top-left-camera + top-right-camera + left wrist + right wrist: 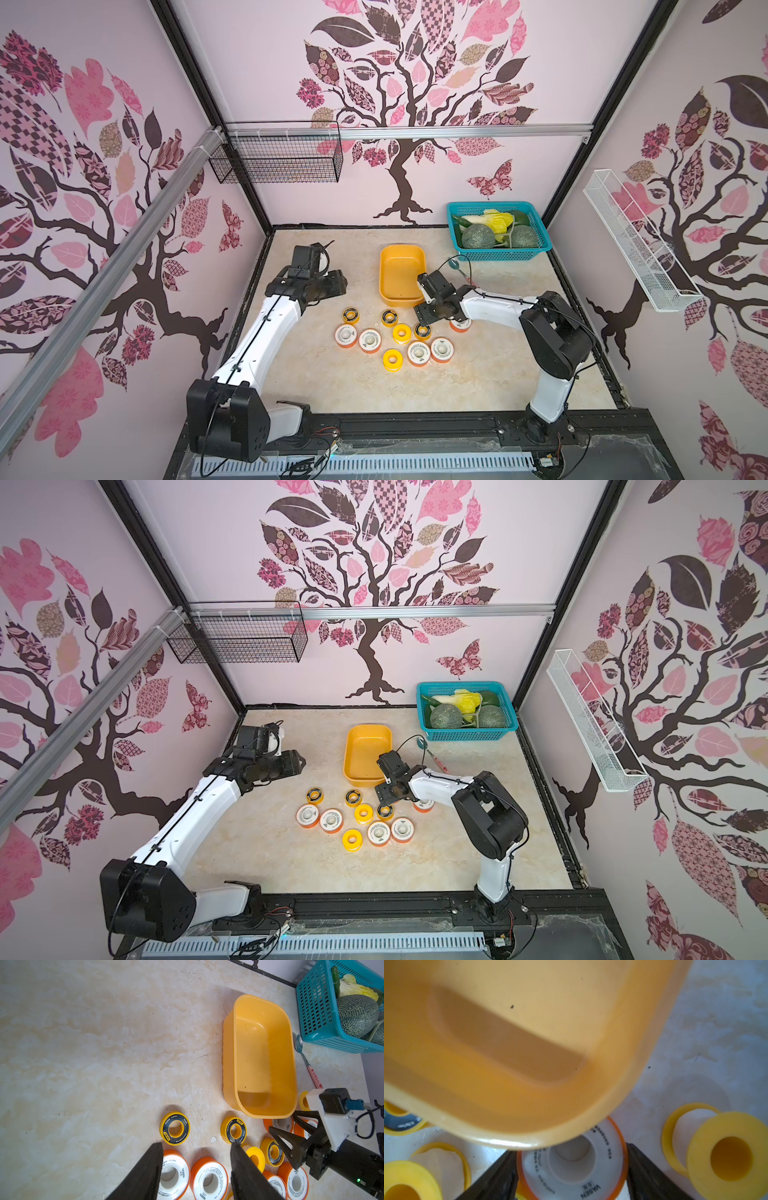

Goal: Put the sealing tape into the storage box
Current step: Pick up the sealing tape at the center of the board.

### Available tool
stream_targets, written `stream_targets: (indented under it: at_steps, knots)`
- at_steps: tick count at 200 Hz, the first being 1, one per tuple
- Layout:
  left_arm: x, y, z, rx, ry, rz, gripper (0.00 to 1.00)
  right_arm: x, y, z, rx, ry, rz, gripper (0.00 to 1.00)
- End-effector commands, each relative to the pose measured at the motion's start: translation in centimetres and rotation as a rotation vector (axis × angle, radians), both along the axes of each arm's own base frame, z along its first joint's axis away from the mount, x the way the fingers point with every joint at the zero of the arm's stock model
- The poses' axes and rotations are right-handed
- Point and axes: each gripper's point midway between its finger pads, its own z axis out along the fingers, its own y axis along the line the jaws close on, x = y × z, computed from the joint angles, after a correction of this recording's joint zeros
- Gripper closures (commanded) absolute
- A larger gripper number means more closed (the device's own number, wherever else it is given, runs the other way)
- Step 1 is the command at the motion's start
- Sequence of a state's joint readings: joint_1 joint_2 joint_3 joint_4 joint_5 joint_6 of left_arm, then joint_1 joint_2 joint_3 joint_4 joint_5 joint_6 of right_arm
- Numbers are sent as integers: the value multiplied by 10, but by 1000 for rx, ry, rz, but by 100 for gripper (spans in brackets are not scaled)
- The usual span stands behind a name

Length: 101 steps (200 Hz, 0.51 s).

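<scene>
Just beside the near end of the storage box [385, 272] on the worktop [332, 386], the right gripper [572, 1153] straddles one white-faced sealing tape spool [566, 1180], grip impossible to tell, while the left gripper [196, 1145] hovers, jaws apart.

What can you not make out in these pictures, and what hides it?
- White-faced spool at the right tool: right wrist view, storage box rim covers part of it; contact with the fingers unclear.
- Another spool: both top views, right arm covers most.
- Spool labels: top views, too small.
</scene>
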State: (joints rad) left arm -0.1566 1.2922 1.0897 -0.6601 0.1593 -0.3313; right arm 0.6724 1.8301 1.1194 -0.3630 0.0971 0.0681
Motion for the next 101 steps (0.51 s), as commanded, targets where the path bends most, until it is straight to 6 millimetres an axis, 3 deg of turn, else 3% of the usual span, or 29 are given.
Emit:
stream_targets:
  at_steps: [1, 101]
  knots:
    - [3, 1, 4, 6, -14, -7, 43, 5, 2, 5, 5, -30, -17, 21]
    - [3, 1, 2, 4, -4, -11, 43, -6, -9, 11, 2, -38, -29, 26]
